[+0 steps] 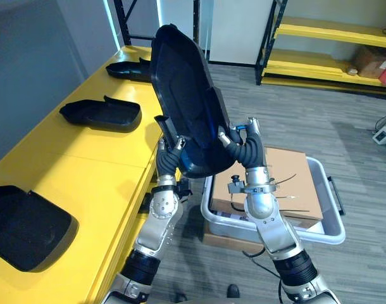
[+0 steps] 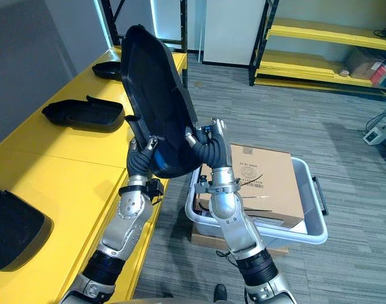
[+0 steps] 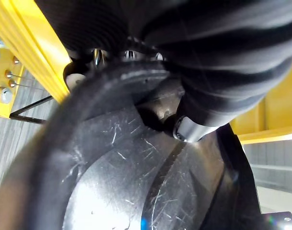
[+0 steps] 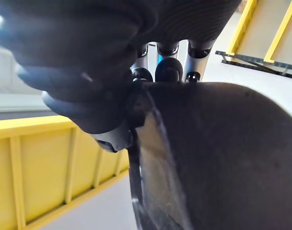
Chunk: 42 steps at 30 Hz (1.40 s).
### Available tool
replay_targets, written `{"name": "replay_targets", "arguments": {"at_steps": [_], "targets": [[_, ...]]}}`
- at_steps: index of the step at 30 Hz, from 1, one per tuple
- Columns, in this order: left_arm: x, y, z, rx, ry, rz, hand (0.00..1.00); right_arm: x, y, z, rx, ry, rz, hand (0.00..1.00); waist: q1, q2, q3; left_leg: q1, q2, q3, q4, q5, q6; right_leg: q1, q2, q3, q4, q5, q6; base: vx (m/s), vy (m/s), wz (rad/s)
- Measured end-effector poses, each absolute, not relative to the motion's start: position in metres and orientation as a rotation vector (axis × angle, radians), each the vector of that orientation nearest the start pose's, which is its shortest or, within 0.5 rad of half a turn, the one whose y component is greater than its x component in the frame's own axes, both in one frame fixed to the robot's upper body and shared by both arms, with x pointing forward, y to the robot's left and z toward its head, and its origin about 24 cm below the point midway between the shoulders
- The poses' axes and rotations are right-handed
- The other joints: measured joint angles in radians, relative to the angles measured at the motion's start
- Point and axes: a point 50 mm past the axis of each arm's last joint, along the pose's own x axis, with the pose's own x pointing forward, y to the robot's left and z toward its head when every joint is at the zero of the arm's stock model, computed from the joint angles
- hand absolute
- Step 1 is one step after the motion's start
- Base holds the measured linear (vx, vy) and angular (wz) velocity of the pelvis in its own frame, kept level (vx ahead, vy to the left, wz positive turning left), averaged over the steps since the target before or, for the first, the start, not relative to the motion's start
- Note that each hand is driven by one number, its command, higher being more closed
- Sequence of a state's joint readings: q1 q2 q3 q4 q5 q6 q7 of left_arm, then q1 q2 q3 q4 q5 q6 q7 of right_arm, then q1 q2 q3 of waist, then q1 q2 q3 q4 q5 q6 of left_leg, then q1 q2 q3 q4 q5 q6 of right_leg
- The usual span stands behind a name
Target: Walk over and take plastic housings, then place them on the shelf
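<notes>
We see the black plastic housing (image 1: 183, 95) held above the edge of the yellow bench (image 1: 85, 158), its lower end gripped by the left robot hand (image 1: 171, 152) and right robot hand (image 1: 243, 149), fingers curled over its rim; its long axis stands nearly upright, top leaning away

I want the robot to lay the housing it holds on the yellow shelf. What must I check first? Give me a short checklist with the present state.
1. Left hand closed on the held housing: ok, thumb and fingers clamp its lower edge.
2. Right hand closed on it: ok, fingers curl over the opposite lower edge.
3. Free spot on the yellow shelf: ok, bare surface lies between the middle housing and the near housing.
4. Held housing turned flat for laying down: not ok, it stands nearly upright.
5. Grey bin out of the way: ok, it sits on the side away from the shelf.
6. Grip firm enough to tilt: cannot tell.
</notes>
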<state>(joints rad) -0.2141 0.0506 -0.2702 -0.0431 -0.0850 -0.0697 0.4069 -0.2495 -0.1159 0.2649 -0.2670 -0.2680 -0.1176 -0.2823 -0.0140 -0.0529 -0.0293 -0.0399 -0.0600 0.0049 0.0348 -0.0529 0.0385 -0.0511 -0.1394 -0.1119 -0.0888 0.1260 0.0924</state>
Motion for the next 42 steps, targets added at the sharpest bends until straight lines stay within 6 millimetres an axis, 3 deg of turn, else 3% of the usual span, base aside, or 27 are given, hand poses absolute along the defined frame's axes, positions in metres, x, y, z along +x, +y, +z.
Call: {"name": "replay_targets", "arguments": {"at_steps": [4, 9, 11, 15, 16, 17, 19, 20, 24, 27, 32, 36, 39, 42], "targets": [[0.269, 0.101, 0.104, -0.012, -0.3, 0.069, 1.0, 0.253, -0.124, 0.194, -0.107, -0.794, -0.075, 0.0, -0.001, 0.0, 0.0, 0.012, 0.0, 0.0, -0.003, 0.0, 0.0, 0.005, -0.001, 0.001, 0.014, -0.01, 0.001, 0.0, 0.0, 0.0], [0.254, 0.125, 0.078, 0.033, -0.205, 0.189, 1.0, 0.243, -0.193, 0.198, 0.027, -0.833, -0.362, 0.0, -0.003, 0.002, -0.002, 0.037, 0.001, 0.0, -0.028, 0.001, 0.002, 0.012, -0.001, 0.002, 0.026, -0.026, 0.006, 0.0, 0.0, 0.0], [0.247, 0.138, 0.077, 0.049, -0.201, 0.243, 1.0, 0.232, -0.223, 0.189, 0.083, -0.812, -0.489, 0.0, -0.005, 0.002, -0.002, 0.037, 0.001, 0.0, -0.031, 0.001, 0.002, 0.011, -0.001, 0.001, 0.024, -0.027, 0.007, 0.0, 0.0, 0.0], [0.237, 0.154, 0.083, 0.067, -0.231, 0.313, 1.0, 0.218, -0.261, 0.157, 0.158, -0.713, -0.668, 0.0, -0.014, 0.002, -0.002, 0.036, 0.001, 0.0, -0.031, 0.001, 0.002, 0.014, -0.001, -0.001, 0.017, -0.027, 0.007, 0.02, -0.008, 0.01], [0.235, 0.157, 0.084, 0.071, -0.237, 0.324, 1.0, 0.217, -0.268, 0.144, 0.162, -0.655, -0.708, 0.0, -0.017, 0.002, -0.002, 0.036, 0.001, -0.001, -0.031, 0.001, 0.002, 0.014, -0.001, -0.001, 0.016, -0.027, 0.007, 0.0, 0.0, 0.0], [0.233, 0.161, 0.085, 0.078, -0.242, 0.34, 1.0, 0.214, -0.279, 0.117, 0.169, -0.537, -0.769, 0.0, -0.023, 0.002, -0.002, 0.036, 0.001, -0.002, -0.032, 0.001, 0.002, 0.014, -0.001, -0.001, 0.016, -0.027, 0.007, 0.0, 0.0, 0.0], [0.229, 0.166, 0.085, 0.091, -0.242, 0.362, 1.0, 0.21, -0.284, 0.087, 0.171, -0.395, -0.815, 0.0, -0.025, 0.002, -0.002, 0.036, 0.001, -0.001, -0.034, 0.001, 0.002, 0.014, -0.001, 0.0, 0.014, -0.027, 0.007, 0.0, 0.0, 0.0], [0.226, 0.168, 0.084, 0.099, -0.239, 0.371, 1.0, 0.203, -0.287, 0.06, 0.168, -0.266, -0.845, 0.0, -0.027, 0.003, -0.001, 0.035, 0.001, -0.001, -0.035, 0.0, 0.002, 0.013, -0.001, 0.001, 0.013, -0.027, 0.007, 0.0, 0.0, 0.0], [0.21, 0.171, 0.081, 0.099, -0.218, 0.394, 1.0, 0.154, -0.282, -0.039, 0.207, 0.222, -0.941, 0.0, -0.026, 0.016, 0.008, 0.034, 0.002, -0.001, -0.036, -0.002, 0.003, 0.014, -0.001, 0.0, 0.014, -0.031, 0.008, -0.01, -0.005, 0.0], [0.202, 0.17, 0.081, 0.089, -0.216, 0.383, 1.0, 0.123, -0.265, -0.082, 0.225, 0.472, -0.944, 0.0, -0.026, 0.029, 0.016, 0.035, 0.005, 0.002, -0.036, -0.004, -0.001, 0.014, -0.001, -0.001, 0.015, -0.031, 0.008, -0.04, -0.024, 0.0], [0.198, 0.164, 0.087, 0.072, -0.248, 0.344, 1.0, 0.096, -0.239, -0.121, 0.223, 0.723, -0.817, 0.0, -0.022, 0.032, 0.02, 0.038, 0.013, -0.003, -0.036, -0.008, -0.006, 0.032, -0.001, -0.023, 0.017, -0.038, 0.004, -0.04, -0.024, 0.06], [0.197, 0.157, 0.092, 0.053, -0.265, 0.313, 1.0, 0.087, -0.225, -0.135, 0.227, 0.828, -0.741, 0.0, -0.01, 0.035, 0.025, 0.04, 0.015, -0.038, -0.036, -0.01, -0.008, 0.05, -0.002, -0.059, 0.021, -0.053, 0.007, -0.02, -0.033, 0.27], [0.197, 0.156, 0.094, 0.048, -0.276, 0.302, 1.0, 0.084, -0.218, -0.14, 0.228, 0.872, -0.71, 0.0, 0.012, 0.035, 0.025, 0.037, 0.01, -0.105, -0.034, -0.008, -0.012, 0.07, -0.008, -0.129, 0.045, -0.082, 0.008, 0.04, -0.033, 0.71], [0.197, 0.154, 0.096, 0.037, -0.284, 0.296, 1.0, 0.091, -0.208, -0.142, 0.215, 0.888, -0.646, 0.0, 0.031, 0.032, 0.037, 0.002, -0.018, -0.244, 0.002, 0.011, -0.028, 0.091, -0.041, -0.276, 0.117, -0.144, 0.015, 0.08, -0.017, 1.32]]}}
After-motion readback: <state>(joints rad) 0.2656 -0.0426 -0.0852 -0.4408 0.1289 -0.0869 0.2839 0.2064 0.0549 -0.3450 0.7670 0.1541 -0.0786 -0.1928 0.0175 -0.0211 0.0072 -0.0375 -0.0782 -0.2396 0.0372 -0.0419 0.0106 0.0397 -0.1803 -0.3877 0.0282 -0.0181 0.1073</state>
